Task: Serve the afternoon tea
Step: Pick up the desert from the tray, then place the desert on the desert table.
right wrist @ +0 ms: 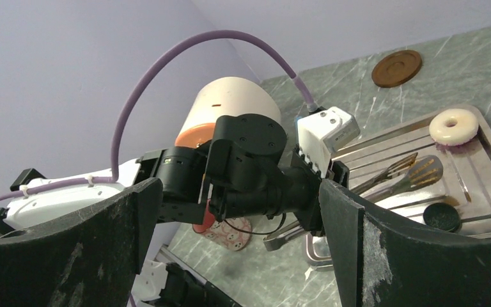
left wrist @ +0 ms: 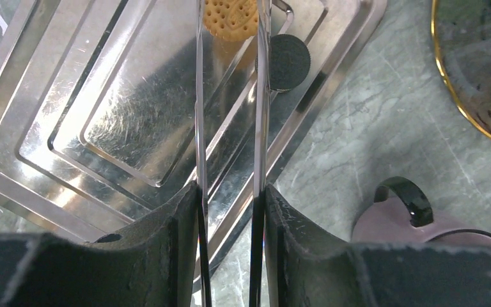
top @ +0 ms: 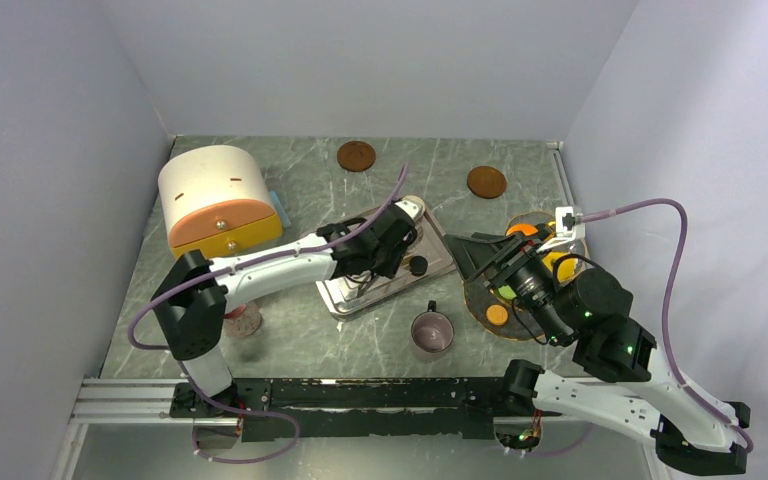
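Left gripper [left wrist: 230,198] is clamped on metal tongs [left wrist: 199,128], blades running straight ahead of it over the steel tray [left wrist: 51,128]. Tan biscuit [left wrist: 230,16] sits between the blades at their far end. The tips run off frame, so can't tell if they touch it. Black treat [left wrist: 289,61] lies just right of the right blade. Cream ring [right wrist: 454,126] is in the tray's far corner. Mug [left wrist: 377,227] is close on the gripper's right, plate [left wrist: 470,70] further ahead-right. Right gripper [top: 460,262] has jaws wide apart, empty, by the plate. Step looks like pinching the biscuit: squeeze evenly, keep blades level, lift straight up before swinging right. Avoid nudging the black treat or clipping the mug handle.
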Robot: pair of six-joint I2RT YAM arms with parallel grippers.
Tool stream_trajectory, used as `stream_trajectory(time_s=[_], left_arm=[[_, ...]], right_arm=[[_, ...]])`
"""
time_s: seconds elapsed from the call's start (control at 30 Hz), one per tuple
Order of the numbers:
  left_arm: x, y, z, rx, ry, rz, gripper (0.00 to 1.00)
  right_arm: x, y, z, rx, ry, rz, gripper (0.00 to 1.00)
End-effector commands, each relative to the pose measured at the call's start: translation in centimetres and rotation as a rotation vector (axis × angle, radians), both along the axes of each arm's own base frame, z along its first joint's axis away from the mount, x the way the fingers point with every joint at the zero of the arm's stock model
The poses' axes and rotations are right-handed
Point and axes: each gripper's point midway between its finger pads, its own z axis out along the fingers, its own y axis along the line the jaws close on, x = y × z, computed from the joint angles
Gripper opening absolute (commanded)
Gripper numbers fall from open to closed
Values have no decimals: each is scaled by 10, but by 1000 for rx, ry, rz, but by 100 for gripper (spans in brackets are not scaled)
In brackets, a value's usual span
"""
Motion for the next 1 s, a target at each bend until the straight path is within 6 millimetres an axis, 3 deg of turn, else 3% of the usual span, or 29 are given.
stream_trajectory(time_s=[0.0,0.2,0.63,0.97], left_arm=[[-6,-27,40,-155,-23,-44,40],[-25,-49,44,-203,-2,-86,40],[-76,-115,33,-264,48,-221,39],[-103,-143,15,-246,94,-274,37]], right_arm=[[-1,-6,12,35,-23,-10,97],[-2,-5,12,35,-20,-8,97],[-3,-8,10,40,-15,-9,97],[-4,-11,10,47,-15,-12,97]])
